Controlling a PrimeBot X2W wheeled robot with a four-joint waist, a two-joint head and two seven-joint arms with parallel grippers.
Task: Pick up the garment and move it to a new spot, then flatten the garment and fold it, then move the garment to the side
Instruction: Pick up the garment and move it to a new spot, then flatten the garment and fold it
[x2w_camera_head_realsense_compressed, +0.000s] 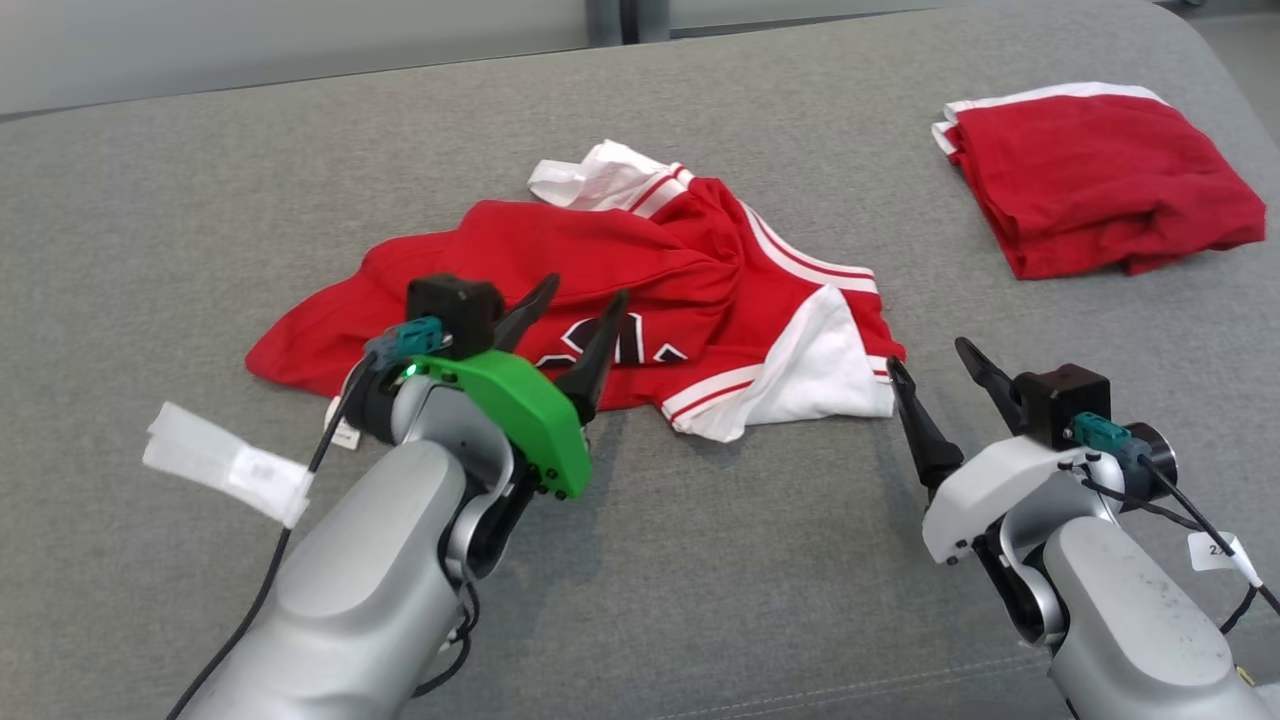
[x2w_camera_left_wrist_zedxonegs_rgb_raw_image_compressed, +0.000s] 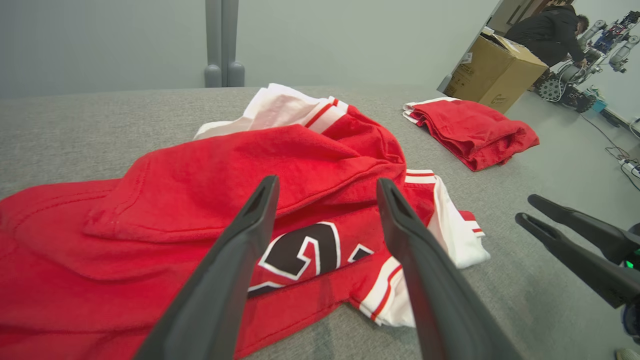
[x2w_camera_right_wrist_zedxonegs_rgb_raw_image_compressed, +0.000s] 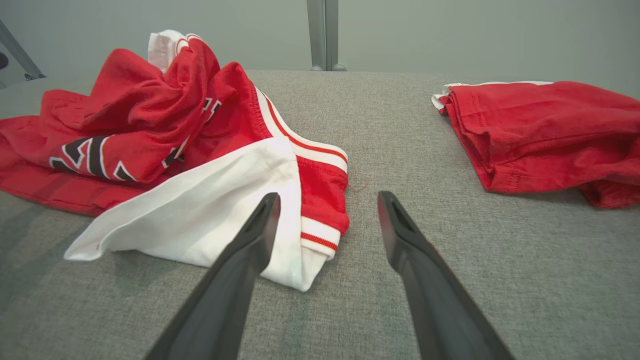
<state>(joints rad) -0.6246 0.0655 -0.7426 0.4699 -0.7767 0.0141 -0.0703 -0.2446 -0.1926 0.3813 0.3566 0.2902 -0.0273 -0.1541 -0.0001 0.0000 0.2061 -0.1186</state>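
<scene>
**Crumpled red-and-white knit jersey (x2w_camera_head_realsense_compressed: 620, 290) at mid-surface; both grippers spread, nothing gripped.**

The jersey lies bunched on the grey woven fabric surface (x2w_camera_head_realsense_compressed: 700, 560), red body heaped in soft folds. Black numerals edged in white are partly buried in a crease. A white sleeve panel with red stripe trim splays flat toward the robot's right, and a second white piece pokes out at the far edge. The green-shelled left gripper (x2w_camera_head_realsense_compressed: 586, 288) is over the jersey's near hem, fingers wide apart; contact cannot be confirmed. The white-shelled right gripper (x2w_camera_head_realsense_compressed: 928, 355) stands just beside the white sleeve, fingers wide. A folded red garment with white trim (x2w_camera_head_realsense_compressed: 1100, 180) lies well apart at far right.
</scene>
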